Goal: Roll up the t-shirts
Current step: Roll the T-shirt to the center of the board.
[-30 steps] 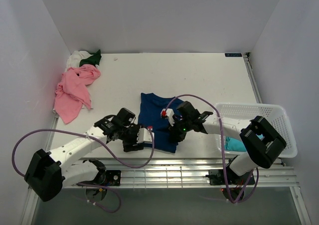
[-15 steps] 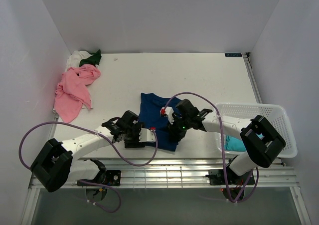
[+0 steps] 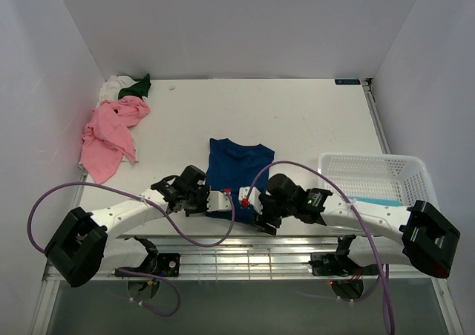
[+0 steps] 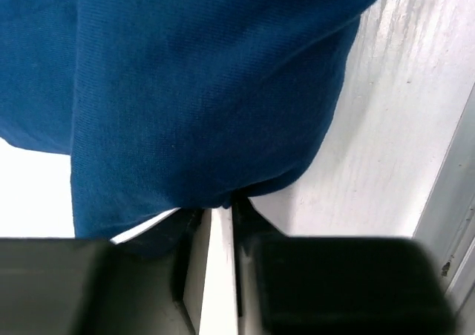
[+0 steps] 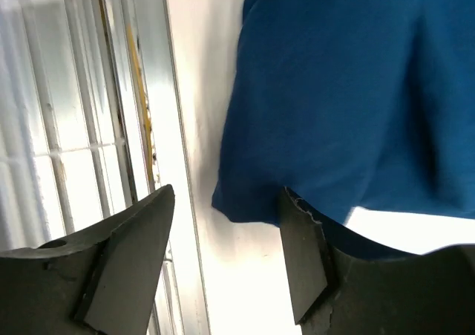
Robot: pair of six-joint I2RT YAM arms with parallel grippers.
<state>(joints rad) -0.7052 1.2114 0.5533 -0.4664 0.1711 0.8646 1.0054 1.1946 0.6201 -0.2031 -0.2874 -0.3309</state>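
The navy t-shirt (image 3: 237,168) lies flat in the middle of the table, its near hem by both grippers. My left gripper (image 3: 220,200) is at the hem's left corner; in the left wrist view its jaws (image 4: 223,209) stand pinched together on the edge of the navy cloth (image 4: 200,90). My right gripper (image 3: 257,216) is at the hem's right corner. It stands open (image 5: 226,197), with the corner of the shirt (image 5: 334,90) between its fingers. A pink t-shirt (image 3: 111,131), a white one (image 3: 111,88) and a dark green one (image 3: 136,88) lie bunched at the far left.
A white mesh basket (image 3: 375,173) stands at the right with teal cloth (image 3: 371,201) in it. Metal rails (image 3: 245,247) run along the table's near edge, close behind both grippers, also seen as rails (image 5: 74,127) in the right wrist view. Walls close in both sides.
My left gripper has shut on the navy shirt's near hem. My right gripper has opened and moved back toward the near edge, to the shirt's right corner.
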